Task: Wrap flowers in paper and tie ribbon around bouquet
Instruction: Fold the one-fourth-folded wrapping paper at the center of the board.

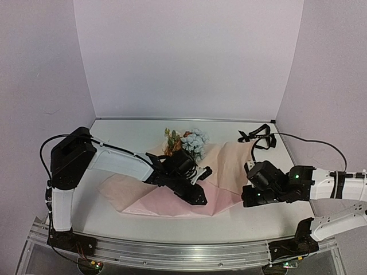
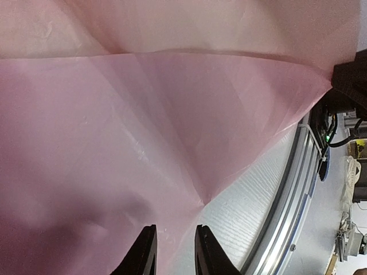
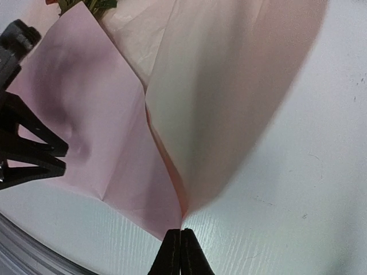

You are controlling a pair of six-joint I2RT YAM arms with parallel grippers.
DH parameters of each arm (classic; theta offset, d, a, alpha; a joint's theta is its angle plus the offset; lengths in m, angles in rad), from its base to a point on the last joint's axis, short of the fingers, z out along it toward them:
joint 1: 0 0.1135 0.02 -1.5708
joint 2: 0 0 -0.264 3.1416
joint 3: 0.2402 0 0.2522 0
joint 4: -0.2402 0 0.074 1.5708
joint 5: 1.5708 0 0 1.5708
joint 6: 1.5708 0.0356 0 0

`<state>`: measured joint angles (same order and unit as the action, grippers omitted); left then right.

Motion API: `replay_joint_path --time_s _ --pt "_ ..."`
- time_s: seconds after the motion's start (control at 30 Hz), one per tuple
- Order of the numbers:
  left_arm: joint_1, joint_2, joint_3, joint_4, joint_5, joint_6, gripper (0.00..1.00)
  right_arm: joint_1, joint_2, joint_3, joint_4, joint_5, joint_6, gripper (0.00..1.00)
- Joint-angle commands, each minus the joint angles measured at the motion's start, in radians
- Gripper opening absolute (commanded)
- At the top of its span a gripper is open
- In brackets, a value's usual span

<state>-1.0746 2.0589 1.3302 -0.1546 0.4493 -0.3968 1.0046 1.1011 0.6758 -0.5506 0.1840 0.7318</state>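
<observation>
The pink paper (image 1: 155,200) lies spread on the white table, partly folded over itself. The flowers (image 1: 189,142) lie on its far edge, heads pointing toward the back wall; green leaves (image 3: 86,4) and a bit of orange flower show in the right wrist view. My left gripper (image 1: 198,197) rests low over the paper's middle, jaws a narrow gap apart (image 2: 175,227), with the paper's (image 2: 143,114) near edge running beneath the gap. My right gripper (image 3: 180,230) is shut on a corner of the paper (image 3: 189,114) and holds that flap raised off the table. The black ribbon (image 1: 256,136) lies at the back right.
A metal rail (image 1: 172,252) runs along the table's near edge, close to the left gripper (image 3: 62,158). White walls enclose the back and both sides. A black cable (image 1: 309,140) loops from the right arm past the ribbon.
</observation>
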Motion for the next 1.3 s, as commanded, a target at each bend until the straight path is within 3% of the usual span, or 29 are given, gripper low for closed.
replay_joint_path --time_s 0.0,0.3,0.53,0.87,1.27 --pt "0.022 -0.186 -0.091 0.005 -0.044 -0.025 0.26 0.003 -0.046 0.047 -0.107 0.09 -0.049 0.0" --pt "0.036 -0.445 -0.424 -0.043 -0.087 -0.11 0.25 -0.017 -0.082 0.075 -0.234 0.18 -0.101 0.0" --pt "0.036 -0.457 -0.551 0.015 -0.067 -0.16 0.22 -0.02 -0.063 0.123 -0.262 0.161 -0.147 0.0" --pt "0.036 -0.391 -0.534 0.067 -0.079 -0.162 0.19 0.0 0.103 0.285 -0.239 -0.025 -0.133 0.0" --pt "0.036 -0.406 -0.554 0.075 -0.083 -0.161 0.18 0.019 0.521 0.533 -0.042 -0.413 -0.052 0.0"
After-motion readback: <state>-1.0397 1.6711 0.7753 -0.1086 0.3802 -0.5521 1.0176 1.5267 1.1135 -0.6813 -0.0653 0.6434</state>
